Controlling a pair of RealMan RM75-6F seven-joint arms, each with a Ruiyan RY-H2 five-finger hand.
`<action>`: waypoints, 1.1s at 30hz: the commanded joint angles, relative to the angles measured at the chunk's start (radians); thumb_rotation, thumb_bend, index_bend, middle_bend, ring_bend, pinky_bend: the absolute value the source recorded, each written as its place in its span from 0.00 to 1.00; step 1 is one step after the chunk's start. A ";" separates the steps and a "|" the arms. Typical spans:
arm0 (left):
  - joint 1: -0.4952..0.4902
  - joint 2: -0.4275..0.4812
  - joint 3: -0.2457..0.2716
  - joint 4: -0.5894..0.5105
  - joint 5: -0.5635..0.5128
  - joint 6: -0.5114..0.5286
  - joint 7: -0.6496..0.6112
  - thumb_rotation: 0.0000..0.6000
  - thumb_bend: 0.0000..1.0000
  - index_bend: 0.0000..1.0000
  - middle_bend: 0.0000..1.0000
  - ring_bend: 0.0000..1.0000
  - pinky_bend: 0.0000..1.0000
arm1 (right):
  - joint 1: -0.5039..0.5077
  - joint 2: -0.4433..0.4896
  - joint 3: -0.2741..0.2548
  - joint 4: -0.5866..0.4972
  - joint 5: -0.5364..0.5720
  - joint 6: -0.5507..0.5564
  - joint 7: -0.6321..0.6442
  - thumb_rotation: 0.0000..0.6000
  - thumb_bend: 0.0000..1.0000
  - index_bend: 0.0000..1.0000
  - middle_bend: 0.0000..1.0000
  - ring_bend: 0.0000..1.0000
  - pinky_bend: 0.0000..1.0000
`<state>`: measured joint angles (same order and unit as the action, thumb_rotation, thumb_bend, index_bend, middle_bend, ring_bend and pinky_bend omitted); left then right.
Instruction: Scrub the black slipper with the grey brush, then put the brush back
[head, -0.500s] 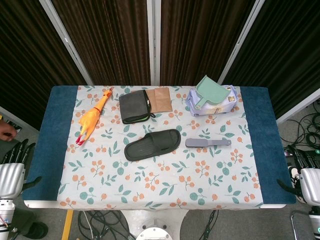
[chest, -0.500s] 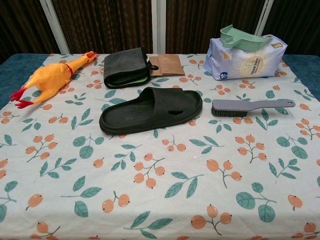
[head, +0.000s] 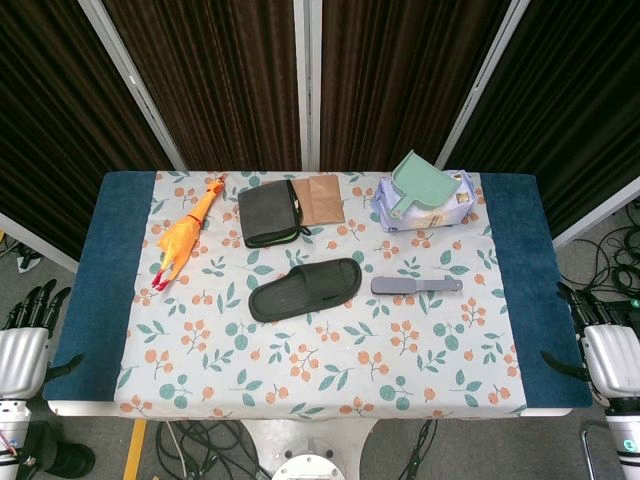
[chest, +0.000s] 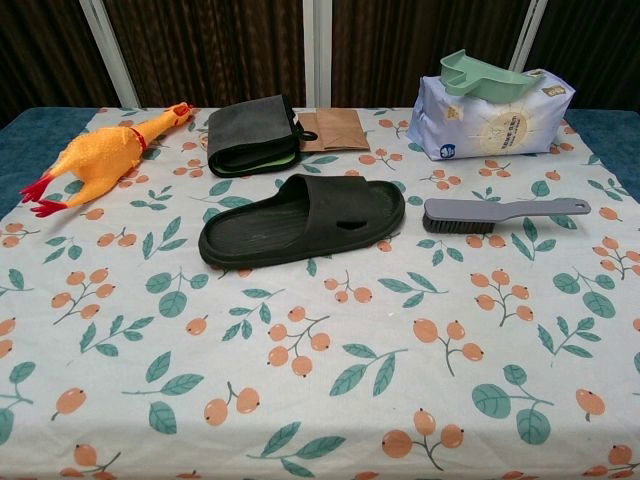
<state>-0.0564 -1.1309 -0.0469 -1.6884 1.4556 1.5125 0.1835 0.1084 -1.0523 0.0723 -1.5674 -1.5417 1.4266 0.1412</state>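
Both hands sat low at the frame edges in the head view, partly cut off. The left hand (head: 25, 335) at lower left and the right hand (head: 607, 350) at lower right held nothing, fingers spread. The slipper (head: 305, 289) lay mid-frame on the table (head: 90, 290), the brush (head: 416, 286) just right of it, apart. A green scoop (chest: 485, 72) rested on the bag (chest: 495, 122) at upper right. Since before, the right hand had moved a little.

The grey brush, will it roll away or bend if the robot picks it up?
Probably neither. The grey brush lies flat on its bristles, so it likely won't roll. Its thin handle looks like stiff plastic, and probably light.
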 joint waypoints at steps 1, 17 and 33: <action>0.001 0.000 0.001 0.001 0.001 0.001 0.000 1.00 0.09 0.15 0.14 0.04 0.17 | 0.114 -0.006 0.033 0.019 0.008 -0.146 -0.012 1.00 0.02 0.03 0.19 0.11 0.19; 0.000 -0.010 0.001 0.026 -0.024 -0.023 -0.031 1.00 0.09 0.15 0.14 0.04 0.17 | 0.520 -0.285 0.088 0.396 0.137 -0.704 0.069 1.00 0.00 0.28 0.35 0.19 0.24; -0.017 -0.023 0.000 0.062 -0.037 -0.062 -0.066 1.00 0.09 0.15 0.14 0.04 0.17 | 0.630 -0.418 0.051 0.573 0.170 -0.855 0.083 1.00 0.00 0.43 0.47 0.34 0.38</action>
<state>-0.0723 -1.1534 -0.0470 -1.6266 1.4193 1.4514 0.1185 0.7308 -1.4628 0.1271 -1.0064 -1.3781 0.5850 0.2201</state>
